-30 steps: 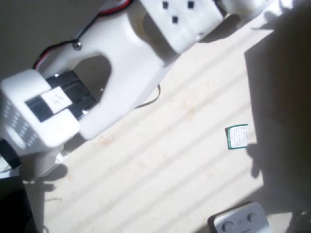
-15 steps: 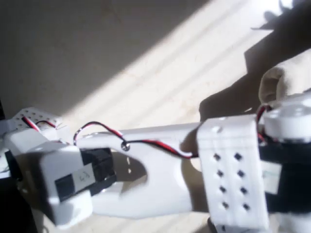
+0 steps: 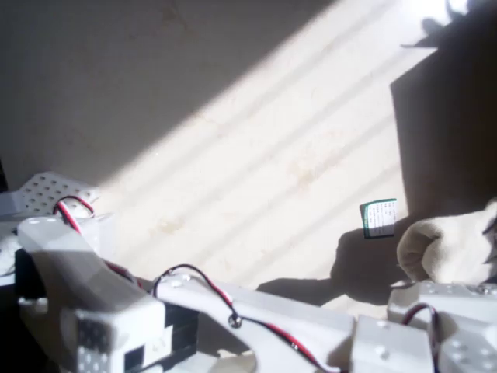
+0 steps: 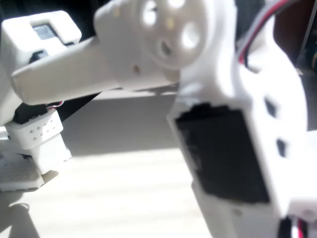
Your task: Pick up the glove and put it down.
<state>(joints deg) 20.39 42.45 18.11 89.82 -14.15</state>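
The cream glove (image 3: 449, 250) bulges in at the right edge of the overhead view, partly cut off, just right of its own dark shadow on the table. My white arm (image 3: 256, 322) runs along the bottom edge, and its wrist block (image 3: 443, 315) sits directly under the glove. My gripper (image 3: 486, 268) is at the glove's lower edge, shut on the fabric, with its fingers mostly covered by the glove. In the fixed view the arm's link and black servo (image 4: 223, 148) loom close and blurred.
A small green-and-white card (image 3: 378, 218) lies on the sunlit table just left of the glove. The arm's white base (image 3: 46, 198) stands at the left edge, also seen as the base (image 4: 37, 139). A dark shadow covers the top left.
The arm has swung from the top of the overhead view down to its bottom edge. The glove came along, dropping from the upper right to the lower right, and the green card shows again.
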